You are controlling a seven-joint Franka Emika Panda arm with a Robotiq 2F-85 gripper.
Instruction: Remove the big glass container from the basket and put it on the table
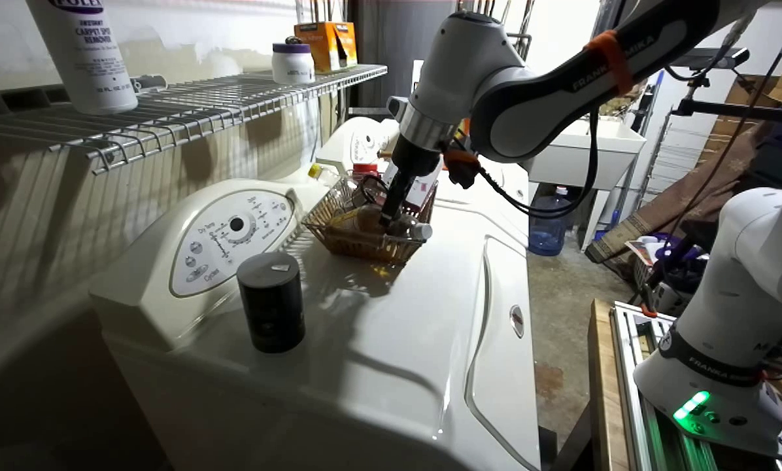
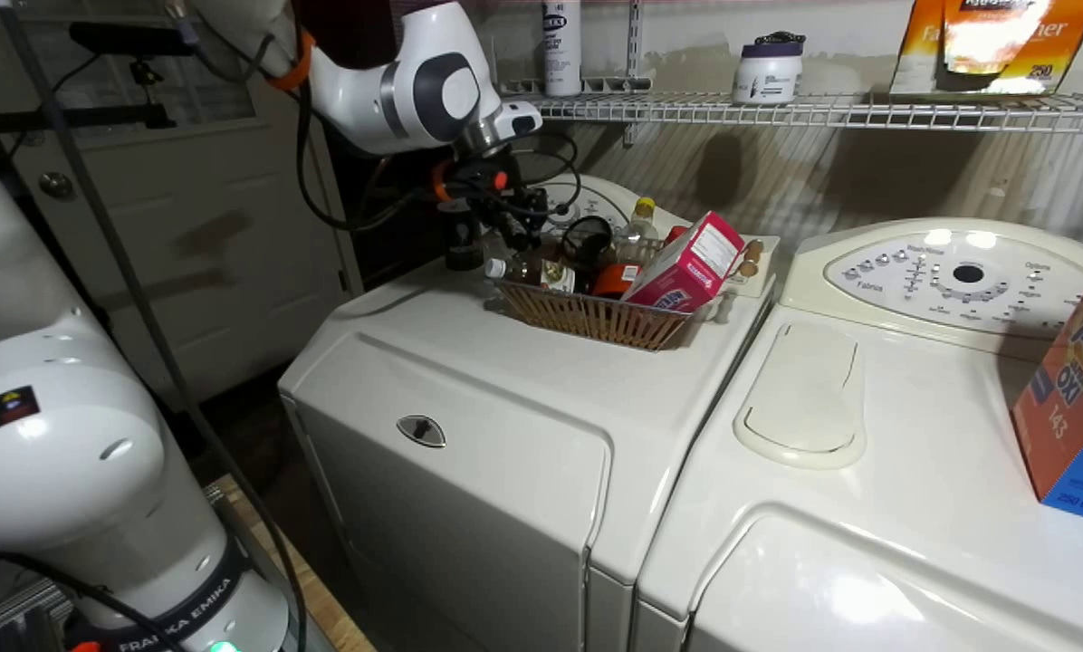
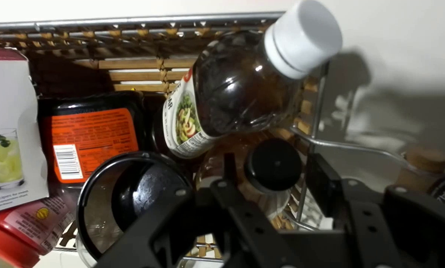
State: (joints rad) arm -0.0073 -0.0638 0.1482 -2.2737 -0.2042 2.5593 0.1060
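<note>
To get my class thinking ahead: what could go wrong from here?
The open jaws straddle the black-capped bottle; its round cap might slip from their grip. The white-capped bottle, tilted close beside it and jutting past the rim of the basket, could be knocked out during lifting.

In an exterior view, the dryer top (image 1: 391, 347) is looked along from above its near end, with the shelf (image 1: 237, 114) at left and the robot base (image 1: 724, 320) at right. In an exterior view, the wall (image 2: 840, 172) is faced across the dryer top, with the washer (image 2: 922, 407) at right. Shelf, robot base and basket (image 1: 365, 250) are shared by both. In the wrist view, the basket is looked into from close above.
</note>
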